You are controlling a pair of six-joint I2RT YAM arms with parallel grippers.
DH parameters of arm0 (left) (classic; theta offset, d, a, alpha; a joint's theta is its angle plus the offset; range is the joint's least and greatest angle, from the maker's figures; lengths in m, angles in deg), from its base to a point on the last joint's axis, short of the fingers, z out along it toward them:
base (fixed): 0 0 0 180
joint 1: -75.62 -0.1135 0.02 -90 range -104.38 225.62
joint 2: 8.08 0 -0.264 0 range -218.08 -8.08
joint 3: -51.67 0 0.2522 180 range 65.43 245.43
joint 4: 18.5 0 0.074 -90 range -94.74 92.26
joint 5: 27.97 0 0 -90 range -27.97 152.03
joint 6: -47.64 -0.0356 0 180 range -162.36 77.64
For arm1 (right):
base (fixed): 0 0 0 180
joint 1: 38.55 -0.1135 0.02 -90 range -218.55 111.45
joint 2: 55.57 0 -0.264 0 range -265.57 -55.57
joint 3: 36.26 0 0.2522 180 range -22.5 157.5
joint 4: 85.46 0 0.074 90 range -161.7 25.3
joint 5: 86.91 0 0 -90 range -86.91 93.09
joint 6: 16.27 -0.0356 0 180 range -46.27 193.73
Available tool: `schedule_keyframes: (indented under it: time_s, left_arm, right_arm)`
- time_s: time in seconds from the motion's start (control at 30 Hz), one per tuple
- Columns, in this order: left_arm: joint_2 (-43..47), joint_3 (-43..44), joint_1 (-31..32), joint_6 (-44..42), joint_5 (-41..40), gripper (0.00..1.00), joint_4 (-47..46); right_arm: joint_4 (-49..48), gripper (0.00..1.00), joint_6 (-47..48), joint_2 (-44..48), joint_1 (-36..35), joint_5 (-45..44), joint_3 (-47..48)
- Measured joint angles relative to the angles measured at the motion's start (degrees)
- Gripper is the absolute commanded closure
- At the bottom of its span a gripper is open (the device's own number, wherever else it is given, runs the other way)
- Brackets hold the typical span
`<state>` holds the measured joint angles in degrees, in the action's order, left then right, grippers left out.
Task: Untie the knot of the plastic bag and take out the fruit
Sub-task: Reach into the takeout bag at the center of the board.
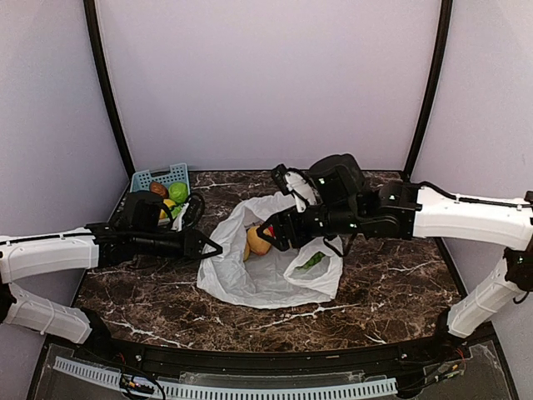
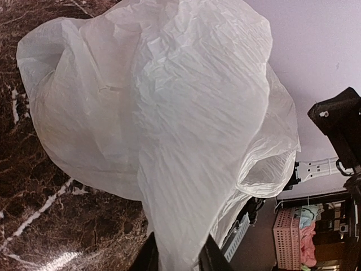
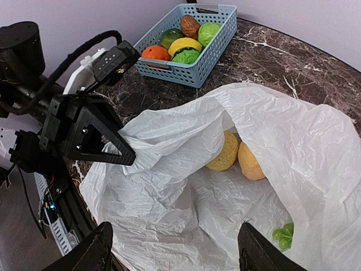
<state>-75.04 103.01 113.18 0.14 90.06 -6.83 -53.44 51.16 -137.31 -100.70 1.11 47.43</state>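
Lying slack at the centre of the surface (image 1: pixel 391 292), the plastic bag (image 1: pixel 250 283) is gaping, no knot showing, so extraction is judged under way. Left hand (image 2: pixel 179 257) is pinching the bag's rim nearest the left edge; right hand (image 3: pixel 177 251) is hovering spread above the fruit (image 3: pixel 250 162) inside. Next: descending, closing on one fruit.

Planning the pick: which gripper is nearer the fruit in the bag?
Right. The right gripper hangs over the fruit; the left gripper pinches the bag's left rim.
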Motion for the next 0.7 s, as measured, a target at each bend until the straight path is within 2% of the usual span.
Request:
schedule_keyframes:
  time_s: [0.13, 0.3, 0.43, 0.7]
  left_arm:
    - [0.0, -0.39, 0.28, 0.33, -0.11, 0.99, -0.11]
    - [0.0, -0.46, 0.39, 0.33, -0.35, 0.99, -0.85]
    - [0.0, -0.46, 0.61, 0.31, -0.52, 0.99, -1.14]
    - [0.0, -0.57, 0.72, 0.26, -0.92, 0.99, -1.14]
  right_arm:
    - [1.81, 0.46, 1.14, -5.66, -1.38, -0.79, 3.96]
    - [3.37, 0.56, 2.25, -12.55, -3.04, -0.33, 7.89]
    - [5.6, 0.59, 2.6, -16.81, -3.23, -0.68, 9.16]
    - [15.19, 0.57, -0.39, -24.46, -1.73, -6.49, 12.94]
